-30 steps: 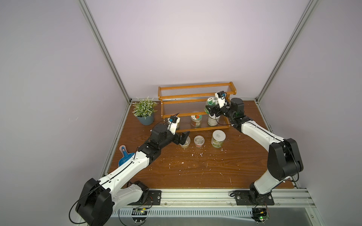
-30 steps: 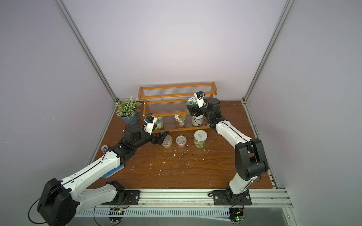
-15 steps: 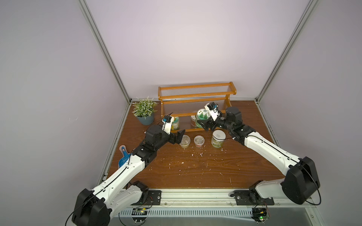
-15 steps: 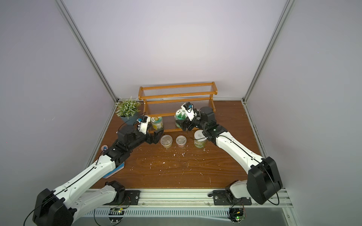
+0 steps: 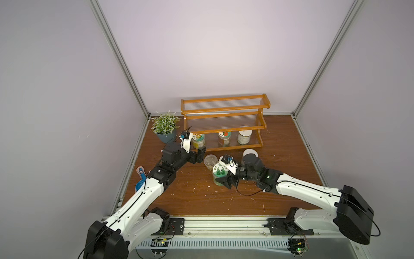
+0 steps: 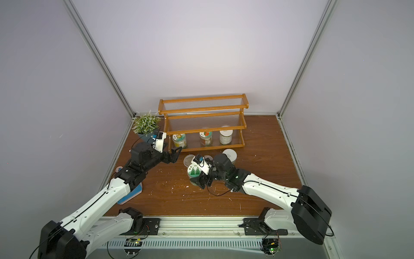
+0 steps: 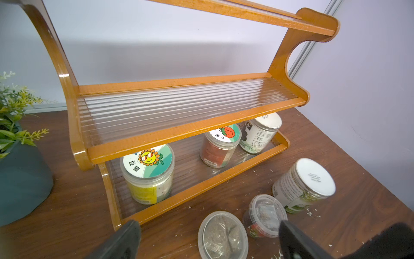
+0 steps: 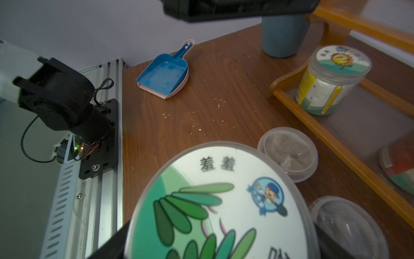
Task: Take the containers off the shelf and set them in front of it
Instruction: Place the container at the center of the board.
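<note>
Potted plant (image 5: 165,126) in table (image 5: 282,143) corner; blue scoop (image 8: 164,74) flat; white crumbs (image 8: 218,103) scattered

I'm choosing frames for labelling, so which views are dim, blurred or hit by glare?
Right wrist view: dim overall, and the leaf-lidded jar, close to the lens, is soft. Left wrist view: bright, shelf sharp with glare streaks on its varnished frame, left pincer blurred at the picture's edge. Both top views: evenly lit, sharp, faint shadows only.

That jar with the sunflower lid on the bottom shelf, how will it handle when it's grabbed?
The sunflower-lid jar looks like rigid clear plastic, so it probably won't crush. Its smooth round wall may slip in a loose grip. Squat and flat-based, it seems unlikely to tip, but the front rail of the shelf could catch it.
</note>
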Controlling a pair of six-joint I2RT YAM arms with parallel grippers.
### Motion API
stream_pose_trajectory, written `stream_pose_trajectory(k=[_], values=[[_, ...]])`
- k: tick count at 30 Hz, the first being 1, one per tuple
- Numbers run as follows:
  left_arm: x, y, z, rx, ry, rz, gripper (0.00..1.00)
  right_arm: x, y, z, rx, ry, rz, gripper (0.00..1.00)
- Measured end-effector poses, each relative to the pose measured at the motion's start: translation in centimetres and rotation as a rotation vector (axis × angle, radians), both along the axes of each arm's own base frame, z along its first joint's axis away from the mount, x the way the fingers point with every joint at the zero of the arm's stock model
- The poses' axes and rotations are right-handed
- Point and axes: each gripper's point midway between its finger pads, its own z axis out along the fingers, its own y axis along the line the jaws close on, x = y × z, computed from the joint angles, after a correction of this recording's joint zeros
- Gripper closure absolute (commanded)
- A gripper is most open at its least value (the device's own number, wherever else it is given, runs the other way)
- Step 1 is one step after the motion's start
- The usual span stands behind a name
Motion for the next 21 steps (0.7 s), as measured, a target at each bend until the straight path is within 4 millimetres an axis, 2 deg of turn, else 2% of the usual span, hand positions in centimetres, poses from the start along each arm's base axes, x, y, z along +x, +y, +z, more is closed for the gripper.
stream_pose_trajectory(k=[4, 8, 13, 21], values=[[0.0, 0.2, -0.3, 0.003, 0.016, 0.006, 0.0, -0.5, 1.8, -2.1, -0.018, 0.013, 0.018, 0.2], [0.1, 0.4, -0.3, 0.004, 0.017, 0.016, 0.0, 0.0, 2.9, -4.0, -0.03, 0.007, 0.01, 0.2], [0.1, 0.6, -0.5, 0.011, 0.022, 0.03, 0.01, 0.7, 3.2, -6.4, -0.072, 0.013, -0.007, 0.2], [0.3, 0.7, -1.1, 0.021, 0.04, 0.037, 0.01, 1.0, 3.7, -8.0, -0.08, 0.014, -0.006, 0.19]])
